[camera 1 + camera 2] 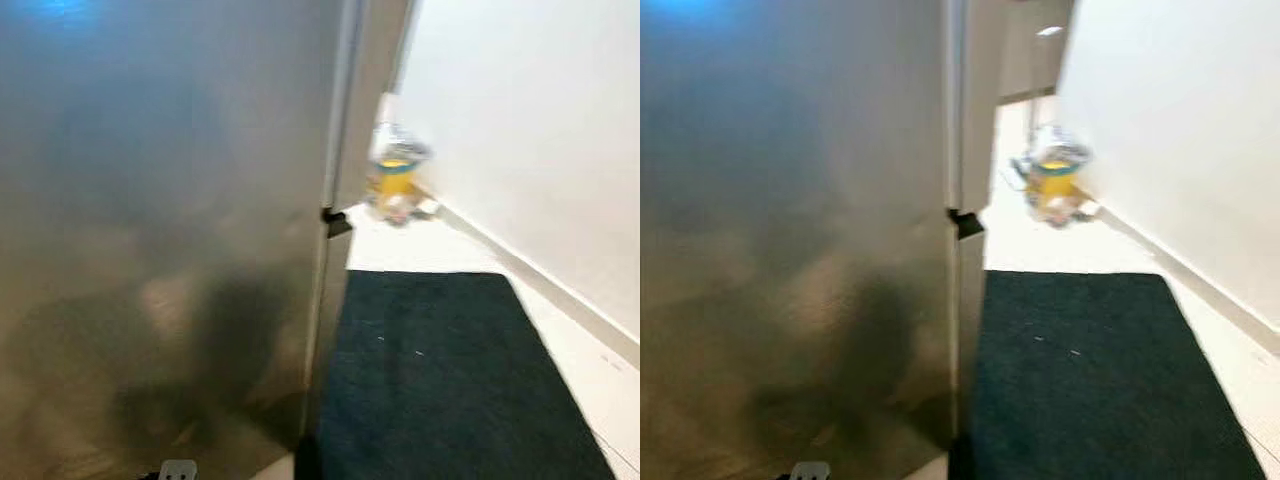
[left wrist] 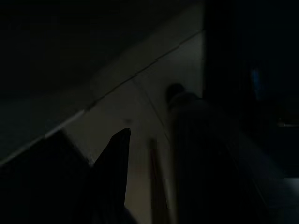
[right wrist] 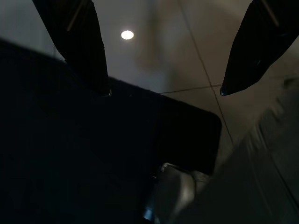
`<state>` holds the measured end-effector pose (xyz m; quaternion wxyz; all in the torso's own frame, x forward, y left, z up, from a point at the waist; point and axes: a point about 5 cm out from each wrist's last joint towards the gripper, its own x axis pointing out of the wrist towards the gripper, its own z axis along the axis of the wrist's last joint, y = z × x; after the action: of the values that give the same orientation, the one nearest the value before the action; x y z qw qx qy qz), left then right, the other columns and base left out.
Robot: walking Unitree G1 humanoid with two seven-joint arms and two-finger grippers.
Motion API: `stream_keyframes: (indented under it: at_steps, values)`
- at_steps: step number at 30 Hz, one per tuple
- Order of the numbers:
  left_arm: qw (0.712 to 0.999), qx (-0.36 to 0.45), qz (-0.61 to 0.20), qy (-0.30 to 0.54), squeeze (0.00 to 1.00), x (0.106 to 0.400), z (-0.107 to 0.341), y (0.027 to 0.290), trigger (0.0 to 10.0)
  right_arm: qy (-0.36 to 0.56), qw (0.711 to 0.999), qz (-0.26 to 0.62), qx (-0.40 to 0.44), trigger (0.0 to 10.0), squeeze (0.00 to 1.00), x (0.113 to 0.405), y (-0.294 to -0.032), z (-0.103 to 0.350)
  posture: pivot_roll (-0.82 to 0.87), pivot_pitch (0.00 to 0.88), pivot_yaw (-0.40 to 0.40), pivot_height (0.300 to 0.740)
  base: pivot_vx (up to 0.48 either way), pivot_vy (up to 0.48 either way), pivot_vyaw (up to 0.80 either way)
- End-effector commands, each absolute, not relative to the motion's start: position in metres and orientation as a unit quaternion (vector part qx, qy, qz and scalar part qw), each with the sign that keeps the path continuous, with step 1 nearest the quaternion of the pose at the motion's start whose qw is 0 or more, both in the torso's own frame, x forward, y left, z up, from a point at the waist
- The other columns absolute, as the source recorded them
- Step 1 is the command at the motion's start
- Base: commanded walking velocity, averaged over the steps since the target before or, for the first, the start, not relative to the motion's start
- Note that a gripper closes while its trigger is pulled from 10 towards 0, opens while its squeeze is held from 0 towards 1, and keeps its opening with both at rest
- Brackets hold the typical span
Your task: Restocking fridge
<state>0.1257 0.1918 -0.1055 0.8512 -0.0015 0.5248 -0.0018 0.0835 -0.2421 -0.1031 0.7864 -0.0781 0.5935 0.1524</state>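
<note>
Right wrist view shows the right hand point(image 3: 163, 91) hanging empty, fingers wide apart, above the dark mat point(image 1: 440, 370). The left hand hangs in shadow; I cannot tell its fingers' state. The fridge point(image 1: 160, 230) stands shut, close ahead. Nothing held, so restocking looks barely begun.

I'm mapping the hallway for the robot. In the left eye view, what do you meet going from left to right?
Fridge side panel → black hinge bracket → dark mat (with the yellow-and-clear bag farther back along the floor) → white wall.
</note>
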Motion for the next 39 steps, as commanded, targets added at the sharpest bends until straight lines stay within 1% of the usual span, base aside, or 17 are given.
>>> stream_keyframes:
  at_steps: [1, 3, 6, 7, 8, 11, 12, 13, 15, 17, 18, 19, 23, 27, 28, 31, 39]
  values:
    - [0.838, -0.003, -0.007, 0.545, 0.00, 0.112, -0.110, 0.188, 10.0, 0.572, 0.804, 0.142, -0.082, 10.0, 0.00, 0.096, -0.245, -0.099, -0.06, 0.057, -0.020, 0.740, 0.000, 0.000, 0.00]
    - [0.838, -0.002, -0.007, 0.545, 0.00, 0.112, -0.110, 0.189, 10.0, 0.564, 0.810, 0.134, -0.088, 10.0, 0.00, 0.102, -0.249, -0.097, -0.06, 0.057, -0.020, 0.740, 0.000, 0.000, 0.00]
    - [0.838, 0.000, -0.007, 0.545, 0.00, 0.112, -0.110, 0.190, 10.0, 0.536, 0.827, 0.132, -0.107, 10.0, 0.00, 0.123, -0.255, -0.089, -0.06, 0.056, -0.020, 0.740, 0.000, 0.000, 0.00]
    - [0.838, 0.001, -0.007, 0.545, 0.00, 0.112, -0.110, 0.190, 10.0, 0.512, 0.841, 0.131, -0.116, 10.0, 0.00, 0.138, -0.258, -0.082, -0.05, 0.056, -0.020, 0.740, 0.000, 0.000, 0.00]
    - [0.838, 0.001, -0.007, 0.545, 0.00, 0.113, -0.110, 0.190, 10.0, 0.501, 0.847, 0.129, -0.118, 10.0, 0.00, 0.144, -0.260, -0.079, -0.05, 0.056, -0.020, 0.740, 0.000, 0.000, 0.00]
    - [0.838, 0.003, -0.007, 0.545, 0.00, 0.113, -0.110, 0.190, 10.0, 0.442, 0.879, 0.134, -0.116, 10.0, 0.00, 0.179, -0.263, -0.060, -0.05, 0.056, -0.020, 0.740, 0.000, 0.000, 0.00]
    - [0.838, 0.003, -0.007, 0.545, 0.00, 0.113, -0.110, 0.190, 10.0, 0.442, 0.879, 0.134, -0.116, 10.0, 0.00, 0.179, -0.263, -0.060, -0.05, 0.056, -0.020, 0.740, 0.000, 0.000, 0.00]
    - [0.838, 0.003, -0.007, 0.546, 0.00, 0.113, -0.110, 0.190, 10.0, 0.428, 0.886, 0.138, -0.115, 10.0, 0.00, 0.187, -0.262, -0.056, -0.06, 0.056, -0.019, 0.740, 0.000, 0.000, 0.00]
    - [0.838, 0.004, -0.007, 0.546, 0.00, 0.113, -0.110, 0.191, 10.0, 0.371, 0.908, 0.163, -0.107, 10.0, 0.00, 0.213, -0.258, -0.038, -0.06, 0.056, -0.019, 0.740, 0.000, 0.000, 0.00]
    - [0.838, 0.005, -0.007, 0.546, 0.00, 0.113, -0.110, 0.191, 10.0, 0.316, 0.923, 0.198, -0.098, 10.0, 0.00, 0.237, -0.250, -0.020, -0.06, 0.056, -0.019, 0.740, 0.000, 0.000, 0.00]
    - [0.838, 0.005, -0.007, 0.546, 0.00, 0.113, -0.110, 0.191, 10.0, 0.316, 0.923, 0.198, -0.098, 10.0, 0.00, 0.237, -0.250, -0.020, -0.06, 0.056, -0.019, 0.740, 0.000, 0.000, 0.00]
    - [0.838, 0.005, -0.008, 0.546, 0.00, 0.113, -0.110, 0.191, 10.0, 0.277, 0.930, 0.226, -0.089, 10.0, 0.00, 0.253, -0.241, -0.007, -0.06, 0.059, -0.019, 0.740, 0.000, 0.000, 0.00]
    - [0.838, 0.004, -0.008, 0.546, 0.00, 0.113, -0.110, 0.190, 10.0, 0.190, 0.939, 0.282, -0.054, 10.0, 0.00, 0.282, -0.219, 0.025, -0.06, 0.061, -0.019, 0.740, 0.000, 0.000, 0.00]
    - [0.838, 0.003, -0.008, 0.546, 0.00, 0.112, -0.110, 0.190, 10.0, 0.149, 0.936, 0.318, -0.034, 10.0, 0.00, 0.292, -0.208, 0.041, -0.06, 0.061, -0.019, 0.740, 0.000, 0.000, 0.00]
    - [0.838, 0.002, -0.008, 0.546, 0.00, 0.112, -0.110, 0.189, 10.0, 0.106, 0.931, 0.348, -0.031, 10.0, 1.00, 0.302, -0.197, 0.059, -0.06, 0.063, -0.022, 0.740, 0.000, 0.000, 0.00]
    - [0.837, 0.001, -0.008, 0.547, 0.00, 0.111, -0.110, 0.189, 10.0, 0.067, 0.928, 0.365, -0.029, 10.0, 1.00, 0.310, -0.188, 0.077, -0.05, 0.064, -0.022, 0.740, 0.000, 0.000, 0.00]
    - [0.837, 0.000, -0.007, 0.547, 0.00, 0.111, -0.111, 0.189, 10.0, 0.018, 0.940, 0.335, -0.063, 10.0, 1.00, 0.326, -0.181, 0.100, -0.05, 0.064, -0.022, 0.740, 0.000, 0.000, 0.00]
